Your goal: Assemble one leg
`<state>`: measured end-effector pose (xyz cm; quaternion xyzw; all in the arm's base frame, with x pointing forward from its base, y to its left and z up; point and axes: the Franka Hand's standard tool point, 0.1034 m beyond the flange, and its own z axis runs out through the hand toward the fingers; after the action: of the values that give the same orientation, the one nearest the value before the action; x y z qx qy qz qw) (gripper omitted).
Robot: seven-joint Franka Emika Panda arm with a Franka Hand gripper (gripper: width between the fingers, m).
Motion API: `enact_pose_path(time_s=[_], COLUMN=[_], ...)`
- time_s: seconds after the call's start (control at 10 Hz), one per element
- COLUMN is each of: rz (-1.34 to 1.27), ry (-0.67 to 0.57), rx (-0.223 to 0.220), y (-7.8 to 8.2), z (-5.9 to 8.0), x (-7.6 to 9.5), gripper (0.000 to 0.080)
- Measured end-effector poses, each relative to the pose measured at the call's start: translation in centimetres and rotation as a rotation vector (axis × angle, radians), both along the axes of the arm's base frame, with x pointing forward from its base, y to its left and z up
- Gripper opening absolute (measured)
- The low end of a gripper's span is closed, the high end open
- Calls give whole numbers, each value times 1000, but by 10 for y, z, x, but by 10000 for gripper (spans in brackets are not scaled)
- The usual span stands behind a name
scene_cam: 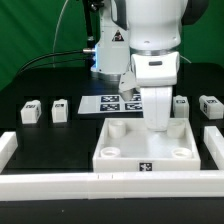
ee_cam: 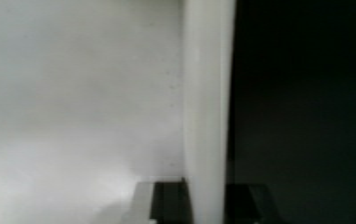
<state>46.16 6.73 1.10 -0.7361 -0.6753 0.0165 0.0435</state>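
Observation:
The big white panel [scene_cam: 130,140] with round corner sockets lies flat at the table's middle front. My gripper [scene_cam: 160,122] points straight down at the panel's back edge. In the wrist view my gripper [ee_cam: 205,205] has its two dark fingers [ee_cam: 162,205] on either side of the panel's upright white rim [ee_cam: 207,90], closed against it. The panel's top [ee_cam: 86,100] fills one side and the black table the other. Two legs [scene_cam: 30,112] [scene_cam: 60,110] lie at the exterior view's left. Two more [scene_cam: 181,103] [scene_cam: 210,106] lie at its right.
The marker board [scene_cam: 108,103] lies flat behind the panel, partly hidden by the arm. A low white rail runs along the front [scene_cam: 100,185], with short white rails at the exterior view's left [scene_cam: 6,148] and right [scene_cam: 214,145].

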Motion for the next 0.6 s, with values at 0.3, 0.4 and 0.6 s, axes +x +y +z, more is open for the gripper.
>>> enact_pose_path(time_s=[0.3, 0.4, 0.6], rz=[33, 35, 29], ry=[-8, -15, -25], rx=[8, 12, 14], y=[17, 19, 18], z=[-1, -1, -1], x=[10, 17, 25], gripper=[67, 67, 67])
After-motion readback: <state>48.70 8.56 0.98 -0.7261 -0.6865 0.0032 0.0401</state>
